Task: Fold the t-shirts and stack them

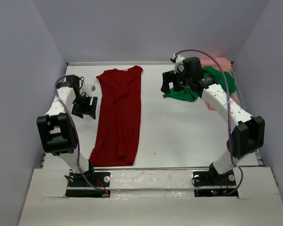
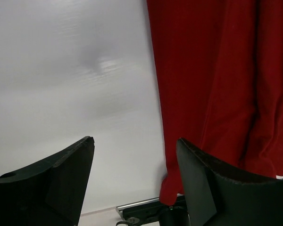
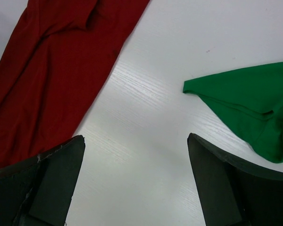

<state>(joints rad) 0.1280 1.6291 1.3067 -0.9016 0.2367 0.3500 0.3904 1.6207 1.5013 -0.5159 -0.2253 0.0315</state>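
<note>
We see a white table [image 1: 179,136], smooth with a faint wood-like grain, and three t-shirts on it, all of soft matte cloth.

The largest shape is the dark red t-shirt [image 1: 120,115]. It lies flat as one long narrow band, left of the table's middle, running from the far edge to the near edge. The collar end is at the far side, with a small pale tag showing. The band widens a little toward the hem, and long soft creases run down its length. In the left wrist view a lower corner reaches the metal rail at the near edge.

The green t-shirt [image 1: 224,77] is bright and bunched up in the far right corner, partly hidden by the right arm. One pointed, hemmed flap spreads toward the table's middle. It lies on top of the pink t-shirt [image 1: 221,62], a pale salmon one of which we see only the edges, behind and to the right of the green.

There are two grippers, each with two dark, wedge-shaped fingers. The left gripper [image 2: 133,141] has its fingers spread apart, holding nothing, over bare table just beside the red band's left edge. The right gripper [image 3: 135,137] is likewise spread wide and empty, above bare table between the red and green shirts.
</note>
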